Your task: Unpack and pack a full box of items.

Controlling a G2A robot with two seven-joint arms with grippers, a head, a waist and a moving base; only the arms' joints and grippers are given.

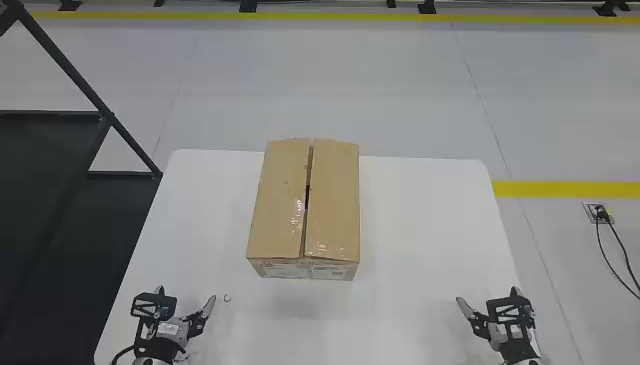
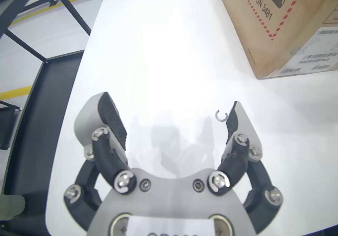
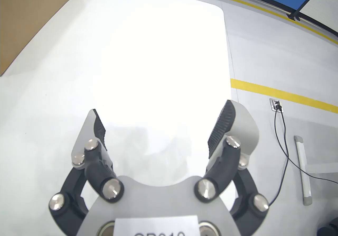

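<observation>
A closed brown cardboard box, its two top flaps meeting along a centre seam under what looks like clear tape, is sitting upright near the middle of a white, round-cornered table. The left gripper is being held over the table's near left corner, well apart from the box. Its ribbed black pads are spread wide w/ nothing between them. The right gripper is being held likewise over the near right corner, jaws wide apart and empty. Both are being pointed toward the box, approx. level w/ each other. This is judged to be a ready stance, so that either arm can be brought in from its own side.

A small C-shaped metal clip is lying flat on the table just beside the left gripper's fingertip nearer the table's middle. It is not being gripped and is judged to be no part of the job.

W/ the seam shut, unpacking is judged as not yet begun. The flaps are being taken as the first thing to be opened, prob. one gripper per flap, since the seam is running away from the robot btwn the two arms.
</observation>
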